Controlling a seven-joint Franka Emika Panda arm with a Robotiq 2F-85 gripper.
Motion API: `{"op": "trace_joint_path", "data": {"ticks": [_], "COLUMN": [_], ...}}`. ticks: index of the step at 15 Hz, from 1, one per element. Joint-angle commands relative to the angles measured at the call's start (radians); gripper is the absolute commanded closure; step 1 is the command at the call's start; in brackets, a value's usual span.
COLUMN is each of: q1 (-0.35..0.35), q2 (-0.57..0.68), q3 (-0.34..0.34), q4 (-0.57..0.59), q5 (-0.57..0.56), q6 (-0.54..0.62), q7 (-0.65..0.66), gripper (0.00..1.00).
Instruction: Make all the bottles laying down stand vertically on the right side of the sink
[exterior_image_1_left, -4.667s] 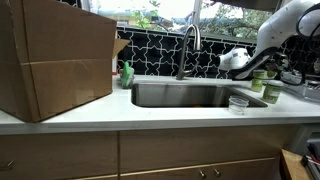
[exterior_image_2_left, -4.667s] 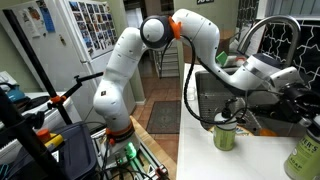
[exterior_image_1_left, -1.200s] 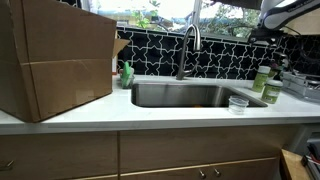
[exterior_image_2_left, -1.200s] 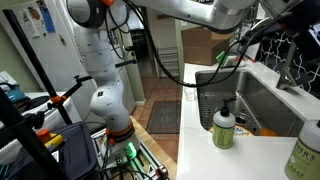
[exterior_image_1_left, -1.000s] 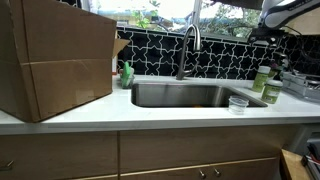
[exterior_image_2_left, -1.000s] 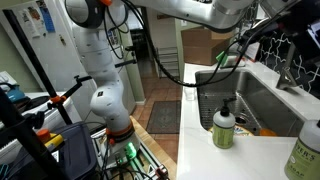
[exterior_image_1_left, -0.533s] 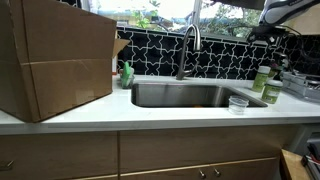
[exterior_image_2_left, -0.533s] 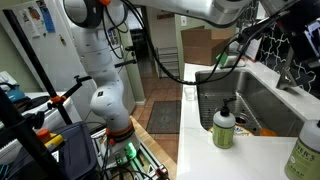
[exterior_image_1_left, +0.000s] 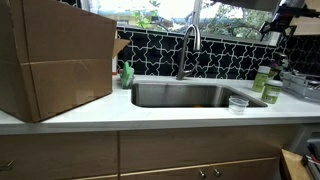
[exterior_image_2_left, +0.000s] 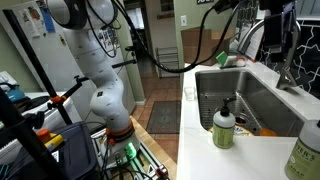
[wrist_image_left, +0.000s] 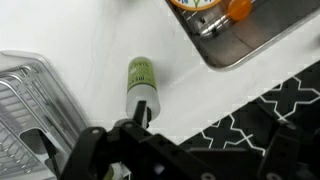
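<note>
Two bottles (exterior_image_1_left: 271, 91) stand upright on the counter (exterior_image_1_left: 150, 112) at frame right beside the sink (exterior_image_1_left: 190, 96), my gripper (wrist_image_left: 180, 150) open and empty above.

Sink (exterior_image_1_left: 190, 96) set mid white counter (exterior_image_1_left: 150, 115), curved faucet (exterior_image_1_left: 188, 48) behind it. Rt of basin: two light-green bottles (exterior_image_1_left: 262, 78), both upright, just beside each other. Clear cup (exterior_image_1_left: 238, 103) by sink's rt front corner. Dk green soap bottle (exterior_image_1_left: 127, 74) at left rim. Big cardboard box (exterior_image_1_left: 55, 60) far left on counter. Robot arm (exterior_image_1_left: 290, 18) high, top rt.
</note>
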Motion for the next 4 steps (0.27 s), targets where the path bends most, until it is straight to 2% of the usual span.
{"op": "trace_joint_path", "data": {"ticks": [1, 2, 3, 4], "q1": [0.003, 0.004, -0.001, -0.001], "q2": [0.015, 0.021, 0.004, 0.004], "q3": [-0.018, -0.018, -0.003, -0.002], "q4": [0.059, 0.069, 0.045, 0.049], "q5": [0.105, 0.123, 0.075, 0.078], "q6": [-0.182, -0.212, -0.152, -0.161], "q7": [-0.15, -0.183, -0.117, -0.125], "gripper": [0.0, 0.0, 0.0, 0.0]}}
